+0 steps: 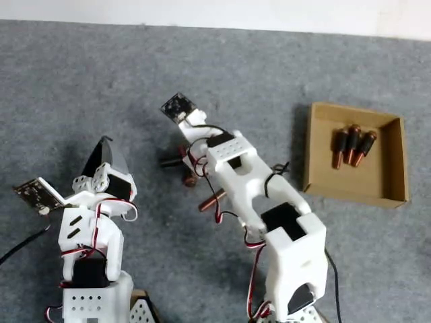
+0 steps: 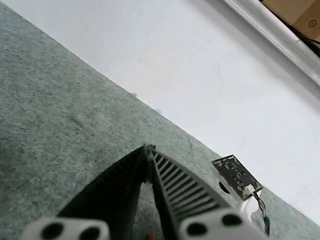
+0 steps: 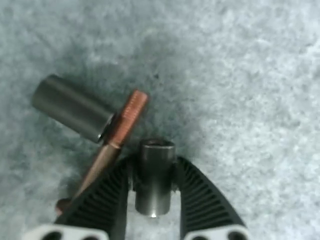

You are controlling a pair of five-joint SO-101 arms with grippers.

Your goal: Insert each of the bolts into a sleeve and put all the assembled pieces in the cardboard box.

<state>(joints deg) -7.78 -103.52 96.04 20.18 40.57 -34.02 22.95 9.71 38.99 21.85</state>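
Note:
My right gripper (image 3: 152, 165) is closing at a short dark sleeve (image 3: 154, 175) on the grey mat. Beside it lie a second dark sleeve (image 3: 72, 107) and a copper bolt (image 3: 117, 137), the bolt resting against that sleeve. From above, a sleeve (image 1: 168, 162) pokes out beside the right arm (image 1: 229, 165), with one bolt (image 1: 190, 179) under the arm and another bolt (image 1: 212, 200) next to it. The cardboard box (image 1: 353, 192) holds three assembled pieces (image 1: 351, 146). My left gripper (image 1: 104, 145) (image 2: 149, 152) is shut on nothing, off to the left.
Grey mat (image 1: 81, 81) covers the table, with a white strip (image 1: 269, 13) along the far edge. The right arm's camera board (image 2: 235, 175) juts out close to the left gripper's tip. Open mat lies between the right arm and the box.

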